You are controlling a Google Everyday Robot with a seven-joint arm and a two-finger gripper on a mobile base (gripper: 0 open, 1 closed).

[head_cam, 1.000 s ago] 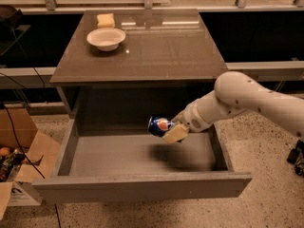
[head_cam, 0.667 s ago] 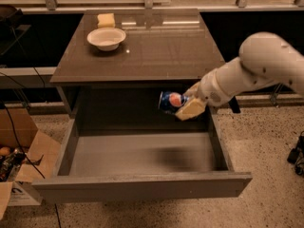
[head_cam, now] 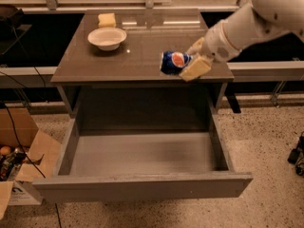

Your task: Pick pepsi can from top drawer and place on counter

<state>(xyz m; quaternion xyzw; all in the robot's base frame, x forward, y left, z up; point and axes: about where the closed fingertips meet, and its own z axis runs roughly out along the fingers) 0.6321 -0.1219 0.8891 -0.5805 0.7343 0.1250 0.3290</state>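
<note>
The pepsi can [head_cam: 173, 62], dark blue with a round red-white-blue logo, lies on its side in my gripper [head_cam: 192, 58], held above the right front part of the counter [head_cam: 142, 49]. My gripper is shut on the can, its pale fingers [head_cam: 195, 68] on either side, the white arm reaching in from the upper right. The top drawer [head_cam: 142, 153] stands pulled out below, and its grey floor is bare.
A white bowl [head_cam: 107, 37] and a yellow sponge [head_cam: 107, 19] sit on the counter's back left. A cardboard box [head_cam: 21, 151] with items stands on the speckled floor to the left. A rail runs behind the cabinet.
My gripper has lifted the pepsi can out of the drawer and up to the right, to above the counter's front right.
</note>
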